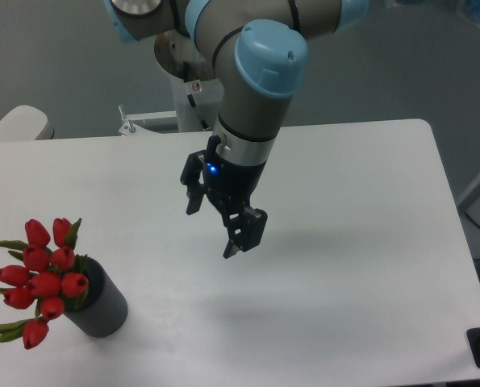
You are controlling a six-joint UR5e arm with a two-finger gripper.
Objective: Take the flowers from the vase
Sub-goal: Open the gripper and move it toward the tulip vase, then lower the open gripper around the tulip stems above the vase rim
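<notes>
While the gripper hangs above the table with fingers spread and empty, the flowers stand in the vase. Both are well apart from it, near the table's left front edge.

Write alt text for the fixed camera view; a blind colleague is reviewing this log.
A UR5e arm's two-finger gripper hangs open and empty above the middle of a white table, well away from the flowers. The red tulip bunch with green leaves stands in a short dark grey vase at the table's front left corner.
</notes>
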